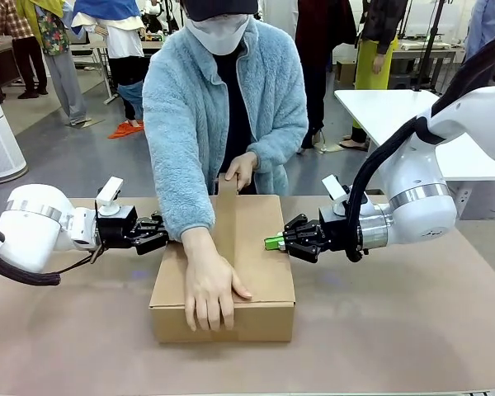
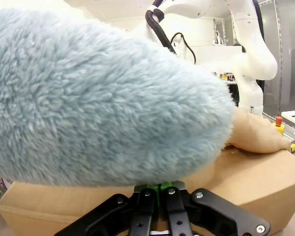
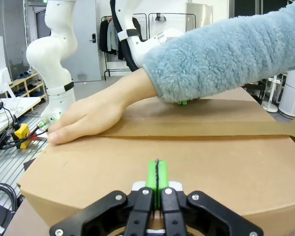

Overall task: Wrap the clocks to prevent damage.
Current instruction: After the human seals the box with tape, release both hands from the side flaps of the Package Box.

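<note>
Bracing the closed box (image 1: 231,272) at table centre, shut left gripper (image 1: 161,233) at 9 o'clock, shut right gripper (image 1: 274,242) at 3, hand (image 1: 210,285) smoothing tape (image 1: 224,216); next probably pressing seam ends.

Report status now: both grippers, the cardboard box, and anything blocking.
Left gripper shut, at box's left side. Right gripper shut, at its right side. Cardboard box closed on table. Person's hand pressing the lid, sleeve across left gripper's view.
</note>
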`<state>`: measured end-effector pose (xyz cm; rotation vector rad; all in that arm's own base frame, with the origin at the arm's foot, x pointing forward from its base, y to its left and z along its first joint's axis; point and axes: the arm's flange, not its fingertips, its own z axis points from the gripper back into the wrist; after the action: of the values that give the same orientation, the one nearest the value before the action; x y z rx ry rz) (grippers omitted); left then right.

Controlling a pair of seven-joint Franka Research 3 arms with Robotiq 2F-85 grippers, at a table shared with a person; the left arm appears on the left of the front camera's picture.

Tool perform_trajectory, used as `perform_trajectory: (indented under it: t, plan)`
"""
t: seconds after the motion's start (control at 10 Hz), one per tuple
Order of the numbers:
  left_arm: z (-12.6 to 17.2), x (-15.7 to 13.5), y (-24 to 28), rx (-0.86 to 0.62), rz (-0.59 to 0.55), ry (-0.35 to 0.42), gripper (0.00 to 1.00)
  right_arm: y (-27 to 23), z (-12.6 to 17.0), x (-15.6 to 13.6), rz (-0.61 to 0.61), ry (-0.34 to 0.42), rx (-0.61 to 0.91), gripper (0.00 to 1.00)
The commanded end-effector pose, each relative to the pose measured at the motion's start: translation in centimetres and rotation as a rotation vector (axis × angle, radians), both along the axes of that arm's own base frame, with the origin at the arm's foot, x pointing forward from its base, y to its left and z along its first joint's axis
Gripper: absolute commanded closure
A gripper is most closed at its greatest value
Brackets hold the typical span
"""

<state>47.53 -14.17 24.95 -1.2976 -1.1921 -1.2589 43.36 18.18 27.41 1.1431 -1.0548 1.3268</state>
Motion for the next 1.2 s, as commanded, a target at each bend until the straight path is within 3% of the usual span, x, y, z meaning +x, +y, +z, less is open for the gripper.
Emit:
perform_trajectory:
  t: [0.0,1.1]
  plan:
    - [-0.10,-0.07,-0.08,0.004,0.002,-0.003,1.00,0.05,-0.15,-0.02,-0.003,0.001,-0.008,0.99]
    - [-0.10,-0.07,-0.08,0.004,0.002,-0.003,1.00,0.05,-0.15,-0.02,-0.003,0.001,-0.008,0.99]
